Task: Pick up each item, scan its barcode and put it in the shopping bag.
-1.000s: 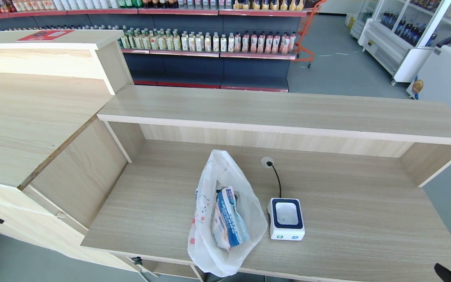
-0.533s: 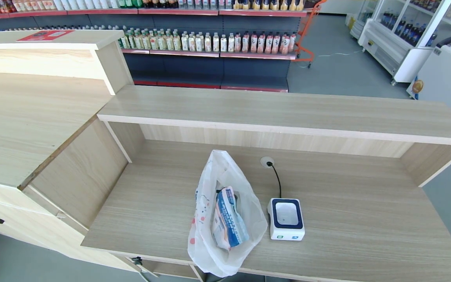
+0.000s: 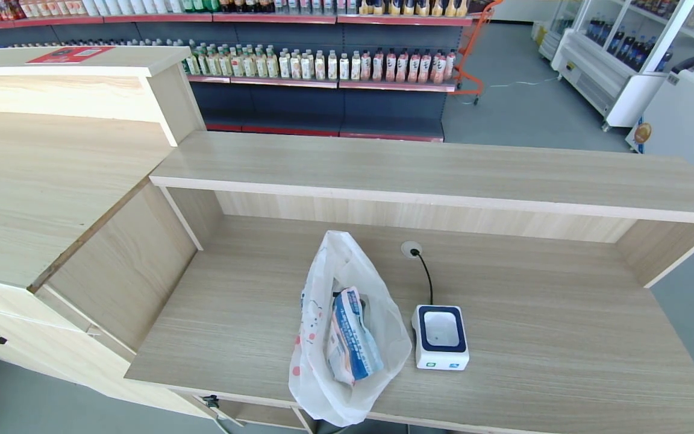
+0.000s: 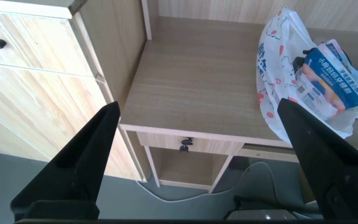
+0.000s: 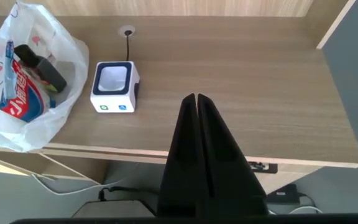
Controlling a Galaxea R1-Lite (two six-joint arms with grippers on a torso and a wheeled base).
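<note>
A second ago a dark tip of my right arm showed past the near right corner of the counter [image 3: 564, 337]; it has since drawn back, and my right gripper [image 5: 196, 98] now hangs in front of the counter's near edge, right of the middle, its jaws pressed together on nothing. My left gripper [image 4: 199, 106] hangs off the near left corner, jaws spread wide and empty. Nothing on the counter has shifted.

The shopping bag [image 3: 317, 361], white and thin, lies at the near edge a little left of the middle, its bottom drooping over that edge and its mouth open upward. Inside it lies a blue-and-white packet [image 3: 350, 337], with a dark item [image 5: 45, 68] next to it. The scanner [image 3: 440, 334] stands just beside the bag on its right, window up, and its black cable [image 3: 425, 274] runs back to a round port [image 3: 411, 248] in the counter top.

A raised ledge [image 3: 443, 169] closes the counter's far edge, with a taller cabinet [image 3: 52, 181] at the left corner. Beyond are shelves of bottles [image 3: 323, 63], a grey floor [image 3: 522, 102] and glass-fronted coolers [image 3: 624, 60] to the right.
</note>
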